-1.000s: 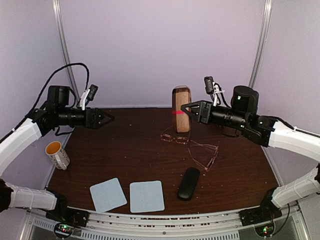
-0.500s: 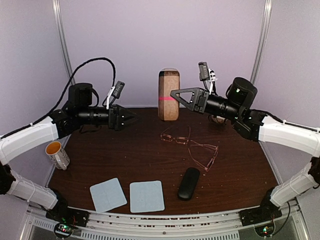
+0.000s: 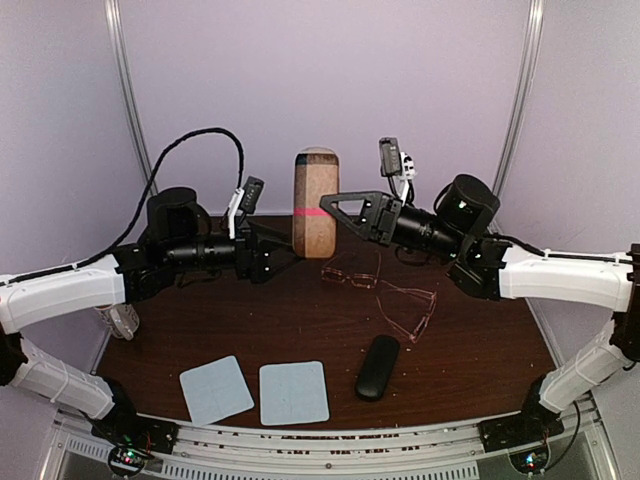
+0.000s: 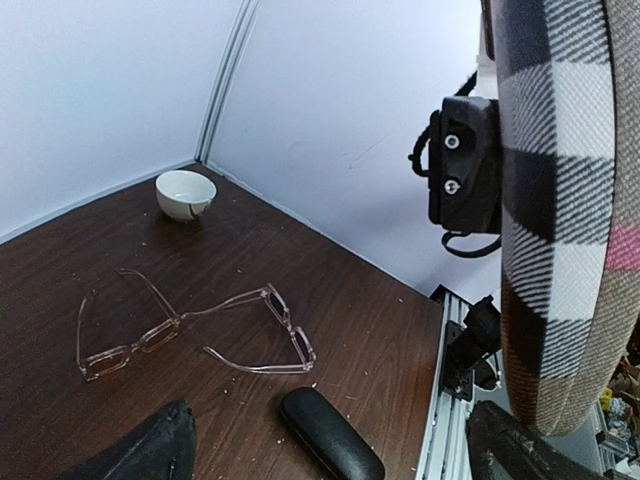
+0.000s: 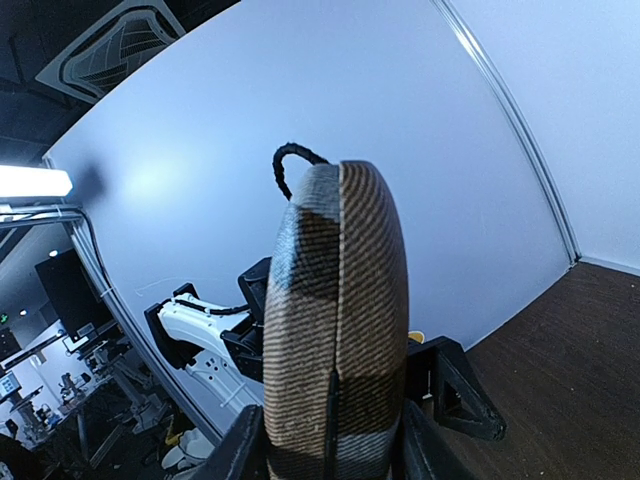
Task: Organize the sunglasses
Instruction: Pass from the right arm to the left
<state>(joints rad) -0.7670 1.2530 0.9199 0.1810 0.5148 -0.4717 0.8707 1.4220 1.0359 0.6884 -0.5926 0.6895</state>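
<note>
Right wrist view shows the right gripper (image 5: 330, 440) clamped at a middling width on the brown case (image 5: 335, 320), its black fingers (image 5: 450, 395) pressing the two broad faces while the narrow edge faces the lens. The case stands upright in the air, well above the table (image 3: 490, 345).

At eight o'clock of the case in the top view, the left gripper (image 3: 275, 258) has its jaws spread wide and holds nothing. Its fingers (image 4: 140, 455) frame the scene below, and the case fills the three o'clock side of its view.

The sunglasses (image 3: 352, 277) lie flat on the table at about five o'clock of the raised case. They are two pairs just beside each other, with temples that seem to touch. Neither gripper is on them.

This looks like the step of presenting the case so it can be opened. The next move probably calls for the left fingers to close on the free end, square to the seam, without twisting it out of the right grip.

The case is a rounded oblong in woven plaid cloth, with a pink band and a seam down its edge. The frames are thin, pinkish see-through plastic with clear rectangular lenses. A smooth black case (image 3: 377, 366) lies at six o'clock of them, and two pale, soft-looking square cloths (image 3: 293, 392) lie at seven o'clock.
</note>
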